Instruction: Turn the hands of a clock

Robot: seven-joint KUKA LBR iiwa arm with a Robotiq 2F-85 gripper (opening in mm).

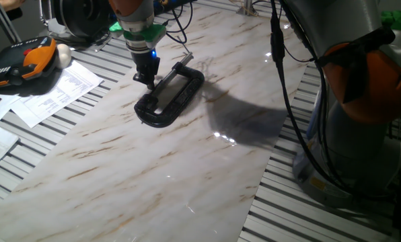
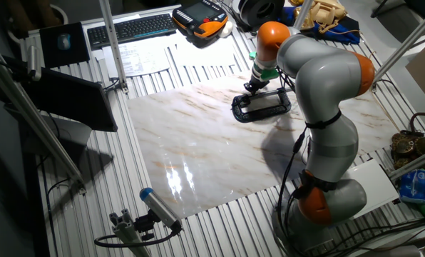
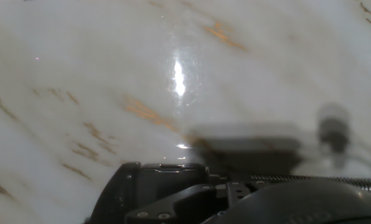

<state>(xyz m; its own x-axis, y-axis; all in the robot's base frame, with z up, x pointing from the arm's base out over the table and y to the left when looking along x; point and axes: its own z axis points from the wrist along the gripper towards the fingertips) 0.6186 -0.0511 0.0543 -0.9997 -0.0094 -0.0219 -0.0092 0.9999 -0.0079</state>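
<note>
The clock is a black C-shaped clamp [image 1: 177,94] lying flat on the marble board, with a silver screw rod [image 1: 165,93] along one long side. It also shows in the other fixed view [image 2: 262,106]. My gripper [image 1: 149,83] points straight down at the clamp's left side, near the rounded end, with its fingertips at or just above the frame. The fingers look close together, but I cannot tell whether they hold anything. The thin pin that serves as the hands is not distinguishable and may be hidden under the fingers. The hand view shows my gripper, a threaded rod and a blurred grey shape [image 3: 248,146] on the marble.
The marble board [image 1: 140,168] lies on a slatted metal table. Papers [image 1: 52,94] and an orange-and-black pendant [image 1: 25,64] lie at the left. Cables [image 1: 288,94] hang along my arm's base [image 1: 362,121] at the right. A keyboard [image 2: 130,27] sits at the far side.
</note>
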